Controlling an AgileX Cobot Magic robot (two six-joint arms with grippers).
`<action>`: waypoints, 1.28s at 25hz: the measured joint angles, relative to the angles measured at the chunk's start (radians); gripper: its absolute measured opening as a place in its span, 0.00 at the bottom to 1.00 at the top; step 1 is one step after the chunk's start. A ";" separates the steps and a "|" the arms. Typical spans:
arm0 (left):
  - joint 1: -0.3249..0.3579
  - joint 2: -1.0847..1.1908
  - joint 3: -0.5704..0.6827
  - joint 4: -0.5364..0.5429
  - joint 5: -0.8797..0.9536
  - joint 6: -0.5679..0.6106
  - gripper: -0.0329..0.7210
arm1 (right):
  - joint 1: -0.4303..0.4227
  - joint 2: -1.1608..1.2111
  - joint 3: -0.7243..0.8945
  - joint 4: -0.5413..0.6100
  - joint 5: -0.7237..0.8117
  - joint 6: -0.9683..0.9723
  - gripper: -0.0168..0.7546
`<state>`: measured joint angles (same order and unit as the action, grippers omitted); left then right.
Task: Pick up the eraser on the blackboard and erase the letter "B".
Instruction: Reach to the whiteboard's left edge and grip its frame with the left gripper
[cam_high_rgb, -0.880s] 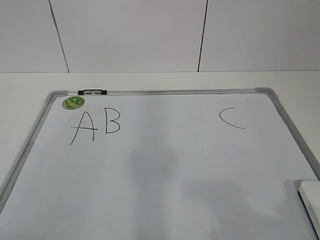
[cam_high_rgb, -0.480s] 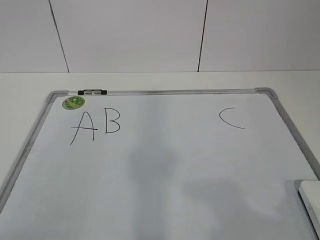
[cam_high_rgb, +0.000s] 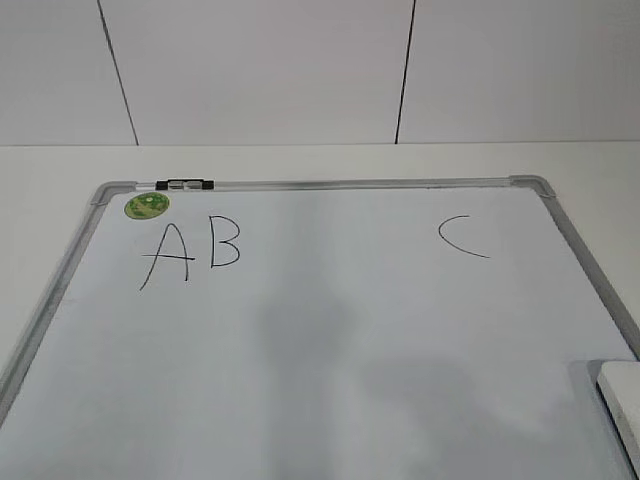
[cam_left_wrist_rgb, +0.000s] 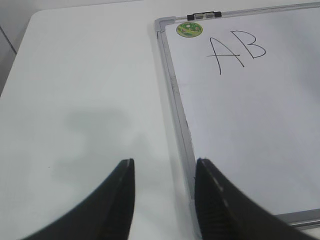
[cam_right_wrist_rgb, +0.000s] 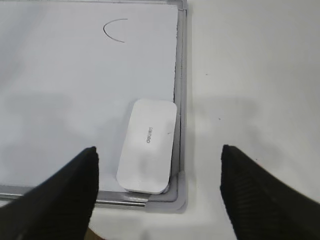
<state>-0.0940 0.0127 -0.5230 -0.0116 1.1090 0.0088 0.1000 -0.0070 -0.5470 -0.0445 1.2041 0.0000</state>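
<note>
The blackboard (cam_high_rgb: 300, 185) is a white board in a grey frame, lying flat on a white table. The letter "B" (cam_high_rgb: 224, 241) stands at its far left, right of an "A" (cam_high_rgb: 166, 255); a "C" (cam_high_rgb: 462, 238) is at the far right. The white eraser (cam_right_wrist_rgb: 148, 145) lies in the board's near right corner and shows cut off at the exterior view's edge (cam_high_rgb: 622, 400). My right gripper (cam_right_wrist_rgb: 158, 148) hangs open and wide above it, touching nothing. My left gripper (cam_left_wrist_rgb: 164, 162) is open and empty over the board's left frame (cam_left_wrist_rgb: 172, 85); "B" (cam_left_wrist_rgb: 254, 44) is far ahead. Neither gripper shows in the exterior view.
A round green sticker (cam_high_rgb: 147, 205) sits in the board's far left corner, by a small black clip (cam_high_rgb: 186, 184) on the top frame. White table (cam_left_wrist_rgb: 90, 90) runs to the left of the board and also to its right (cam_right_wrist_rgb: 250, 75). A panelled wall stands behind.
The faint shadows on the board's near right part have shifted a little. The eraser and the letters have not moved.
</note>
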 joint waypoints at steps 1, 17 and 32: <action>0.000 0.000 0.000 0.000 0.000 0.000 0.45 | 0.000 0.012 -0.009 0.000 0.008 0.000 0.78; 0.000 0.010 0.000 0.002 0.000 0.000 0.45 | 0.000 0.438 -0.174 0.045 0.064 0.100 0.78; 0.000 0.520 -0.129 -0.104 0.046 0.000 0.45 | 0.000 0.735 -0.178 0.109 0.056 0.116 0.78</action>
<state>-0.0940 0.5326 -0.6525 -0.1156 1.1550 0.0088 0.1000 0.7282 -0.7249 0.0643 1.2603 0.1160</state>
